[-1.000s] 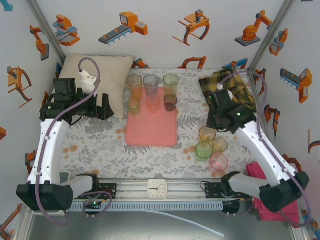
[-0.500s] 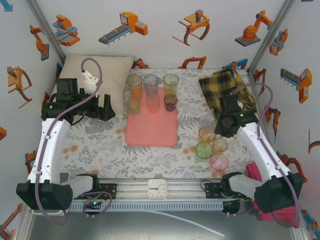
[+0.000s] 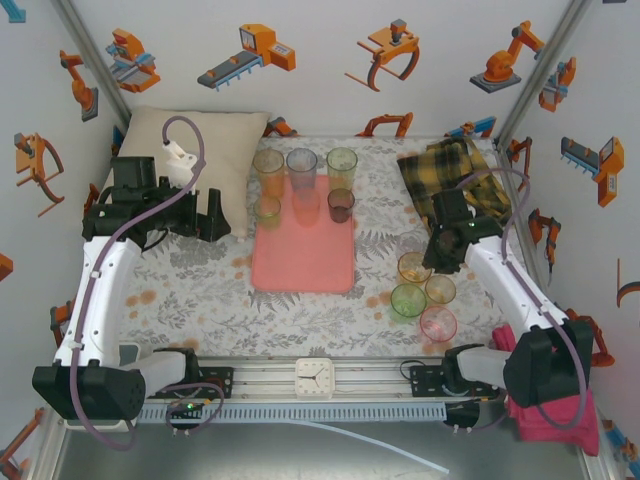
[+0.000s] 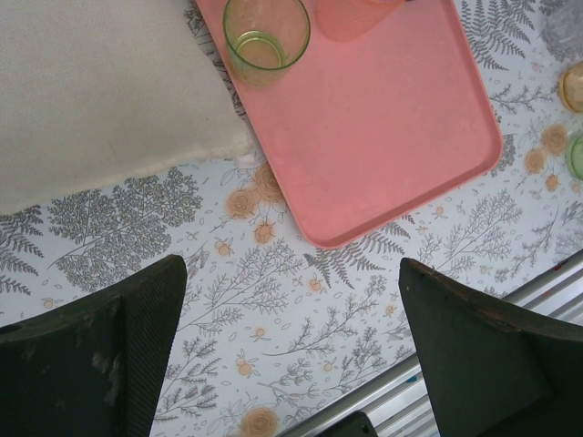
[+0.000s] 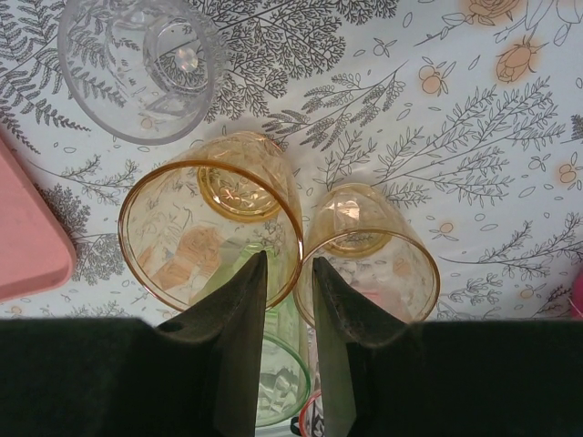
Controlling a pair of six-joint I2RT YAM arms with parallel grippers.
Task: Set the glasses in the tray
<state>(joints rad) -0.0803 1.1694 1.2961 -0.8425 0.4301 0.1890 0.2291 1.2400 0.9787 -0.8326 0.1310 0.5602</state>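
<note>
Right claw [image 5: 288, 260] barely parted, over orange glass [image 5: 178, 238], left claw [image 4: 293, 271] wide

Left claw [image 4: 291, 273] wide, right claw [image 5: 290, 264] narrow.

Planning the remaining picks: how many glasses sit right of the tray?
5: clear glass farthest; orange glass and second orange glass before it; green glass and pink glass nearest. The right arm may hide more.

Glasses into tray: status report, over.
Left gripper open, hovering beside tray. Right gripper slightly open, astride amber glass rim. Second amber glass close alongside, may get bumped.
</note>
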